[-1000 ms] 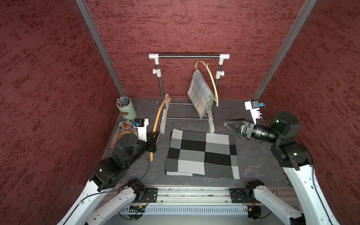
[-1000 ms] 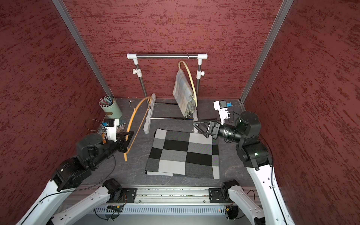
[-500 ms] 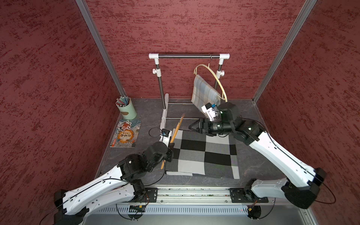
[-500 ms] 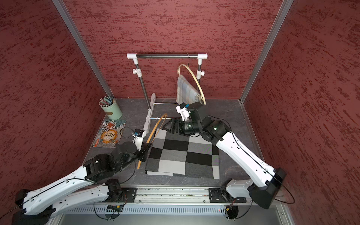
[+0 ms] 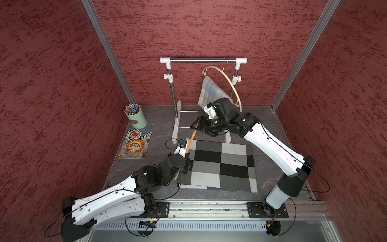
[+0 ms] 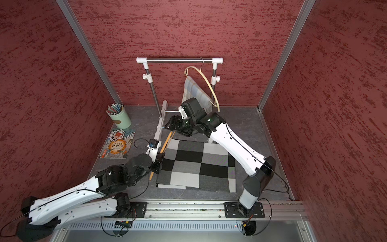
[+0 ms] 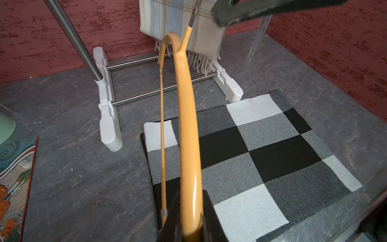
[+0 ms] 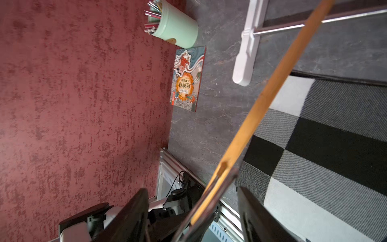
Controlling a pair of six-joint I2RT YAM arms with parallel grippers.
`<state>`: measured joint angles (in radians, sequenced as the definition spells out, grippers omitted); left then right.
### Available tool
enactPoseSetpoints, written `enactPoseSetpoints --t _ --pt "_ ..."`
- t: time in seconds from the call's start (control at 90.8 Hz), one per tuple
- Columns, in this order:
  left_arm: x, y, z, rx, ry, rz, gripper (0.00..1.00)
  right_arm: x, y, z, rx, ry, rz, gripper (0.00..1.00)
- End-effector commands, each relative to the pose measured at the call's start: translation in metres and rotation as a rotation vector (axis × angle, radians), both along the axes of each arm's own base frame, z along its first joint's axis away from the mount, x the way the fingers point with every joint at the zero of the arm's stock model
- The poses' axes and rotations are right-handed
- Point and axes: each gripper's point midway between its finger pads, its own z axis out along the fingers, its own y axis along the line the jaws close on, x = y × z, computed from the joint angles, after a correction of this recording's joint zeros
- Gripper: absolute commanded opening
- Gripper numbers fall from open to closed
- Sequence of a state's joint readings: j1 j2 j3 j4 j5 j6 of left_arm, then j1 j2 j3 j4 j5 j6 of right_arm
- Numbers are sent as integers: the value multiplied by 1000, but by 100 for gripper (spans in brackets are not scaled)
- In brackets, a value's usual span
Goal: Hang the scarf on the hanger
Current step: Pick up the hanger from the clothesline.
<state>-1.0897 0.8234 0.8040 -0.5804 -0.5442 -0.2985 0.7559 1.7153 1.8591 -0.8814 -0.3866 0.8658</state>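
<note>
The scarf (image 5: pixel 222 165) lies flat and folded on the table (image 5: pixel 159 123), checks up, in front of the rack (image 5: pixel 201 61). Nothing grips it and no part of it is on the hanger (image 5: pixel 191 139) yet.

The left gripper (image 7: pixel 191 211) is clamped on one end of the hanger and holds it in the air along the scarf's left edge, with the far end tilted up toward the rack. The right gripper (image 8: pixel 191 189) has its jaws apart, one on each side of that far end. In the right wrist view I see a gap beside the wood, so I'd say it isn't pinching it.

A pale hanger (image 5: pixel 228 83) on the rack's rail already carries a plaid scarf (image 5: pixel 209 94); that one looks finished.

For the checked scarf, I'd judge things are early. The hanger is up and about to be steadied by both arms. The scarf has yet to be lifted, fed over the bar and evened out, and the hanger may then need hooking on the rail.
</note>
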Motion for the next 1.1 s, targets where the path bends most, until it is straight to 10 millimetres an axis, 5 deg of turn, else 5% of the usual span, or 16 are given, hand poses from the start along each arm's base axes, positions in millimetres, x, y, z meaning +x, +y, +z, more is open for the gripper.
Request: enactPoseSetpoints --t 0.0,0.264,0.485,0.595,0.727,1.091 --pt "8 -3 17 5 -85 15 0 -4 -6 -9 -50 50 -33 61" --pt "11 -5 12 73 -115 19 0 -6 -21 -30 -119 108 -34 15" --pt "9 -7 8 74 -129 3 0 -1 -36 -35 -121 120 -73 14" --pt "8 -7 6 87 -129 -1 0 3 -40 -35 -111 122 -81 36" --pt "9 -7 6 95 -133 0 0 7 -43 -36 -102 131 -93 40" --pt "10 -12 3 108 -130 -8 0 12 -46 -29 -80 130 -113 10"
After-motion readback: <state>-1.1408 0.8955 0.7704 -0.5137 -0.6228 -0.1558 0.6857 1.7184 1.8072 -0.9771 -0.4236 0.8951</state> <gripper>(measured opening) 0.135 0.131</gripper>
